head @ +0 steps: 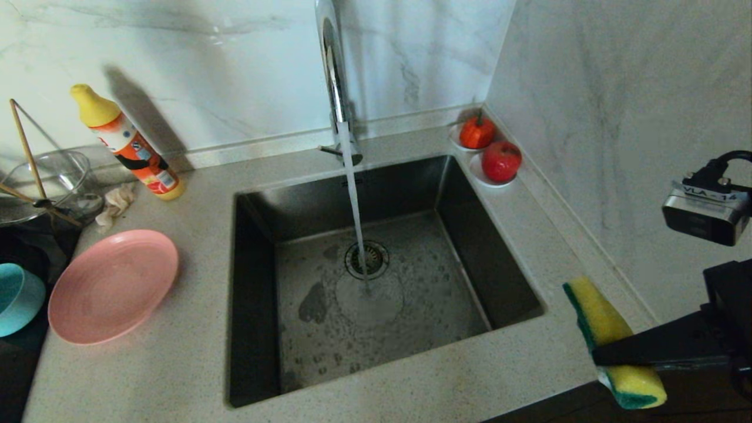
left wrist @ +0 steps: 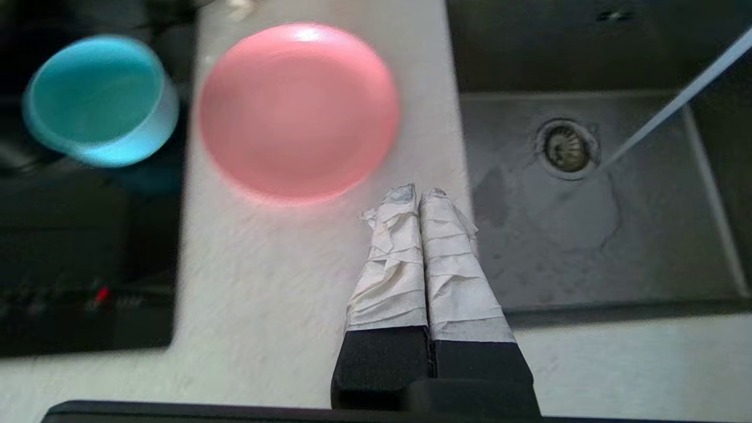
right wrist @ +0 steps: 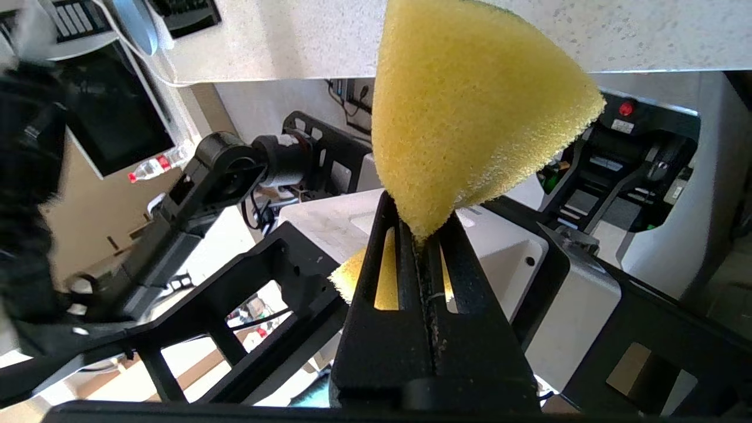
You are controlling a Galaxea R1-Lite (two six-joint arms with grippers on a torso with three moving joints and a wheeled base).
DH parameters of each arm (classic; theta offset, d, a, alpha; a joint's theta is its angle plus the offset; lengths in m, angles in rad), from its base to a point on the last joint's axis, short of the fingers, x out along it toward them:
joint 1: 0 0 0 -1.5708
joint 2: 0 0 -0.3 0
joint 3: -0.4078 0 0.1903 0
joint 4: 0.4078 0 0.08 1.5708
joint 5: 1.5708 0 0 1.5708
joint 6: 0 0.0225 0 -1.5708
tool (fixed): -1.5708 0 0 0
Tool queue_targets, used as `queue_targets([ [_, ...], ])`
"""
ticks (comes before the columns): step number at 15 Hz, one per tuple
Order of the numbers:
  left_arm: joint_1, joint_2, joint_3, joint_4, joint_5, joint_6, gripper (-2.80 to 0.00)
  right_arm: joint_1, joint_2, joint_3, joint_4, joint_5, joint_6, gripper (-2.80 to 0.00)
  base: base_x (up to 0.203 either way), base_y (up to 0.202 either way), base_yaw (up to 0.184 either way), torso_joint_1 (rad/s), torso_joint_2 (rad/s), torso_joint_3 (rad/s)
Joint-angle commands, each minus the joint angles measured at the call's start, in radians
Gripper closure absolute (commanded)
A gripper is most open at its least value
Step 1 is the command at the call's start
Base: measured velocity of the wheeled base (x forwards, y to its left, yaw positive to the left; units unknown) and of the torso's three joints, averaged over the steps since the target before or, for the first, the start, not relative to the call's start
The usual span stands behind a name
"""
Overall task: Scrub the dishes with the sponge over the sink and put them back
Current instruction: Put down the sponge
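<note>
Nearest me on the right, my right gripper [right wrist: 422,232] is pinched hard on the sponge [head: 611,341], squeezing it at its middle so the yellow foam flares out on both sides; it hangs over the near right corner of the counter [head: 411,376], just right of the sink [head: 376,276]. My left gripper [left wrist: 418,197] is pressed together with nothing between its paper-wrapped fingers [left wrist: 393,258], and it hovers over the counter strip between the pink plate [head: 113,285] and the sink's left edge. The plate lies flat on the counter left of the sink. Just left of it the teal bowl [head: 17,299] sits on a dark surface at the counter's left end. Water runs from the tap [head: 336,82] and lands just in front of the round drain [head: 367,259], leaving the basin floor wet. Farther left stand a clear glass bowl [head: 44,182], a beige rag [head: 116,202] and a tilted dish-soap bottle [head: 130,147]. At the far right corner, two red fruits [head: 501,160] rest on white saucers.
</note>
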Motion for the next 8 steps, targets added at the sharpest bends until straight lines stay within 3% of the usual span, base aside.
queue_targets([
  [1,0.0,-0.16,0.109,0.004,0.01,0.001,0.0,0.001,-0.015,0.014,0.002,0.002,0.003,0.0,0.0,0.0,0.0,0.0,0.0,0.0],
  [6,0.002,-0.399,0.379,0.008,0.013,0.062,0.0,0.001,-0.024,0.032,-0.001,0.0,0.002,0.0,0.0,0.0,0.0,0.0,0.0,0.0],
  [8,0.001,-0.506,0.467,0.006,-0.031,0.099,0.0,0.001,-0.026,0.032,-0.001,-0.003,0.002,0.0,0.0,0.0,0.0,0.0,0.0,0.0],
])
